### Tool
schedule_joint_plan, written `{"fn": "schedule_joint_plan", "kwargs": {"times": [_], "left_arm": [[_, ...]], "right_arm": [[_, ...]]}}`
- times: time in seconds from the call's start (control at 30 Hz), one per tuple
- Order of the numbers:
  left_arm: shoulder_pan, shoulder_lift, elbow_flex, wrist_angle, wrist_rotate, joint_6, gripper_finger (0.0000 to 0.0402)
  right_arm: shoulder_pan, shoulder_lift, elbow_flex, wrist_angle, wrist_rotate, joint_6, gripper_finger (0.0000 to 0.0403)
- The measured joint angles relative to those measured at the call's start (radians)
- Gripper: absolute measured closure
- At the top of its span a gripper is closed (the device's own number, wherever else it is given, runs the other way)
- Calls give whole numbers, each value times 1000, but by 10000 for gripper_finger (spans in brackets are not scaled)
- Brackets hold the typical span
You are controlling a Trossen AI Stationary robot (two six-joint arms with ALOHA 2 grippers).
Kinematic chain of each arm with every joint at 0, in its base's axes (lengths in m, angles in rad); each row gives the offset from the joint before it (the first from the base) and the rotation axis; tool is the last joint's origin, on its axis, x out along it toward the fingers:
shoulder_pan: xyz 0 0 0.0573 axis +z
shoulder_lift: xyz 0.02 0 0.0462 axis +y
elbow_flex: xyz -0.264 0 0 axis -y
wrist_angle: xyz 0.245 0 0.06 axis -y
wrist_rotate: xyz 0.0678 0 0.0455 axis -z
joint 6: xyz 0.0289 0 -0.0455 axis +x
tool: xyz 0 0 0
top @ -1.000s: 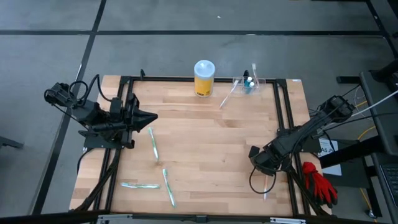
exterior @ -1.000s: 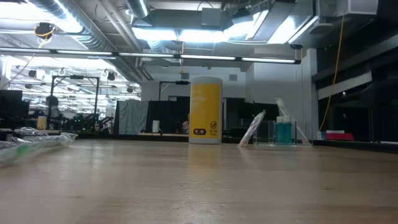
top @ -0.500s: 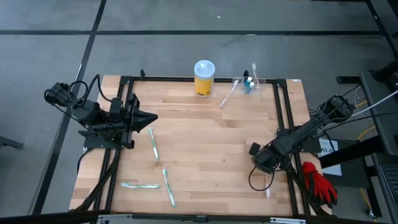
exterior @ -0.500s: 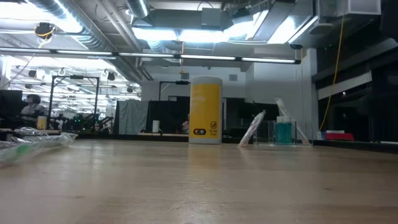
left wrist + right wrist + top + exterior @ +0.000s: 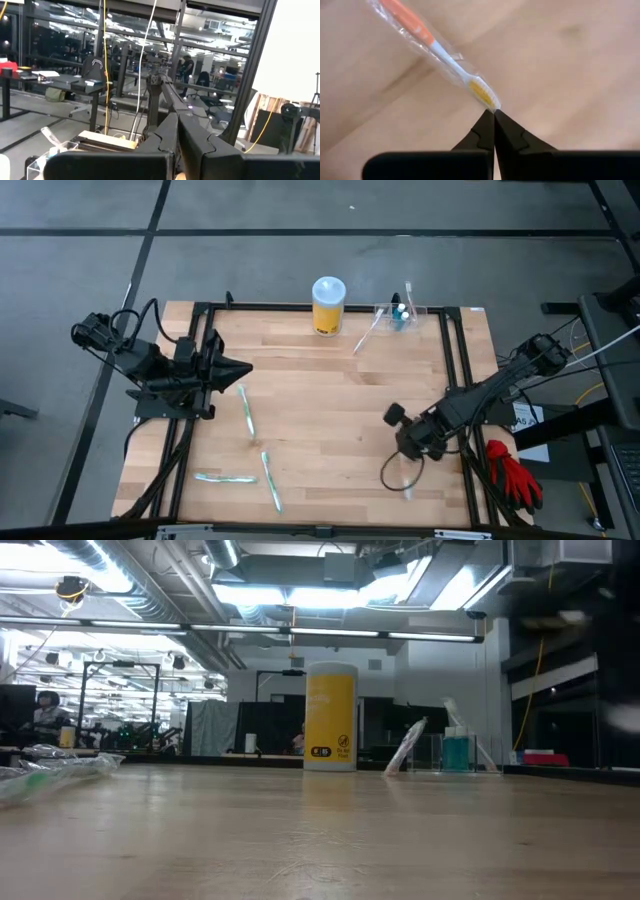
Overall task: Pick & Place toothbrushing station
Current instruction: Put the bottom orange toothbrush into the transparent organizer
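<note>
Because it must receive brushes, the toothbrushing station (image 5: 398,314), a low box of clear hard plastic, stands at about one o'clock on the wooden counter (image 5: 330,400), beside the smooth yellow canister (image 5: 328,305); two brushes already lean in it. At about five o'clock the right end effector (image 5: 405,435) is pinched shut on the wrapper tip of an orange toothbrush (image 5: 440,52), thin and crinkly. The left end effector (image 5: 240,367) waits closed and empty at nine o'clock.
</note>
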Motion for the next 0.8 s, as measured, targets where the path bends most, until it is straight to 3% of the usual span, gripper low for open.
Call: {"fn": "schedule_joint_plan", "kwargs": {"times": [0.2,0.37,0.43,0.53,0.7,0.8], "left_arm": [[0,0,0,25,0,22,394],[0,0,0,25,25,22,394],[0,0,0,25,27,25,394],[0,0,0,34,42,37,394],[0,-11,0,41,62,55,394],[0,-15,0,40,77,56,394]], "right_arm": [[-135,0,144,-52,300,201,401],[-293,0,295,-67,566,630,401],[-367,0,362,-59,605,814,402],[-493,0,445,-57,496,981,402],[-638,1,480,94,98,1146,402],[-673,-1,442,167,-59,1243,402]]}}
